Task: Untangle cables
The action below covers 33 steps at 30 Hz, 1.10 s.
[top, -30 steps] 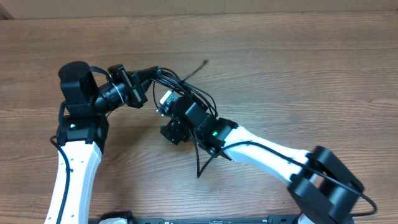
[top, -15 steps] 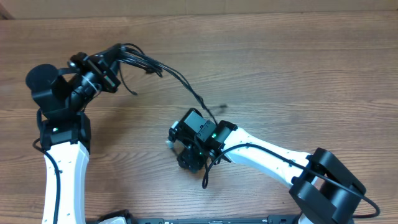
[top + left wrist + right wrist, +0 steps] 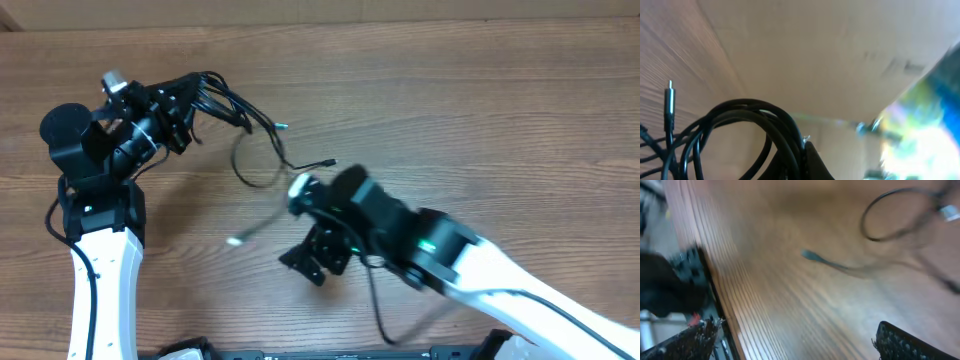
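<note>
L gripper [image 3: 185, 100] clamped on cables [image 3: 222, 92], far-left of table [image 3: 480, 100]; their tails run right toward R gripper [image 3: 312, 262], jaws wide, empty.

Cables [image 3: 240, 112] blk; one plug tip [image 3: 669, 99] silvery. Table [image 3: 500, 110] brown, wood-grain streaks. L arm [image 3: 100, 275] & R arm [image 3: 500, 285] white w/ blk joints.

The cables [image 3: 232, 108], thin and black, are bunching into a small tangle of overlapping loops where the left claw [image 3: 182, 100] is pinching them, at the far left of the tabletop [image 3: 480, 90]. Loose strands are spilling rightward from the bunch, one curling into an open ring and another ending in a small dark plug [image 3: 328, 163]. A silvery-tipped plug [image 3: 669, 100] is pointing up beside the coils.
</note>
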{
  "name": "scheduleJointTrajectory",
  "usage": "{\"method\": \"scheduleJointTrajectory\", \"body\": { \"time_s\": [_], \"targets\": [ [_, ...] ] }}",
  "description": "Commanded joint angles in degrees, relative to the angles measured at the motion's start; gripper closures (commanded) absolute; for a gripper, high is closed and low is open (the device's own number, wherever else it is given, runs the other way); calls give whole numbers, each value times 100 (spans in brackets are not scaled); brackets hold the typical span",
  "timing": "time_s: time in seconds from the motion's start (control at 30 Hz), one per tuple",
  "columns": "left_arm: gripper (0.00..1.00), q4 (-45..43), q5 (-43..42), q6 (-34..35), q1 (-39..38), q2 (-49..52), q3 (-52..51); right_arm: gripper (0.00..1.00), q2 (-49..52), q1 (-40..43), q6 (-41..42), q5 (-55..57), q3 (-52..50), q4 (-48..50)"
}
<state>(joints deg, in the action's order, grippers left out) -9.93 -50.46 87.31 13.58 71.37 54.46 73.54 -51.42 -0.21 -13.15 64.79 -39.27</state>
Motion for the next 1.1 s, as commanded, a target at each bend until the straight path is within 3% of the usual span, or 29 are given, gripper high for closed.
{"method": "scheduleJointTrajectory", "body": {
  "time_s": [0.0, 0.1, 0.33, 0.5, 0.67, 0.93, 1.07],
  "targets": [
    [96, -55, -1158, -2175, -55, -57, 83, 0, -614, 286, 809, 520, 101, -83],
    [96, 39, -1655, -2977, -289, -57, 83, 0, -938, 675, 1071, 518, 96, -229],
    [96, 238, -1622, -4175, -1443, -50, 83, 0, -828, 1475, 1062, 426, 83, -490],
    [96, 236, -1845, -4868, -2052, -50, 83, 0, -734, 1635, 210, -525, 83, -765],
    [96, 197, -2218, -4636, -1991, -50, 83, 0, -638, 1635, -334, -472, 42, -1060],
    [96, -310, -2721, -3536, -1956, -50, 83, 0, -37, 1615, -328, -168, -142, -374],
    [96, -894, -2850, -2881, -1956, -50, 83, 13, 326, 1580, -323, -96, -142, 13]
  ]
}}
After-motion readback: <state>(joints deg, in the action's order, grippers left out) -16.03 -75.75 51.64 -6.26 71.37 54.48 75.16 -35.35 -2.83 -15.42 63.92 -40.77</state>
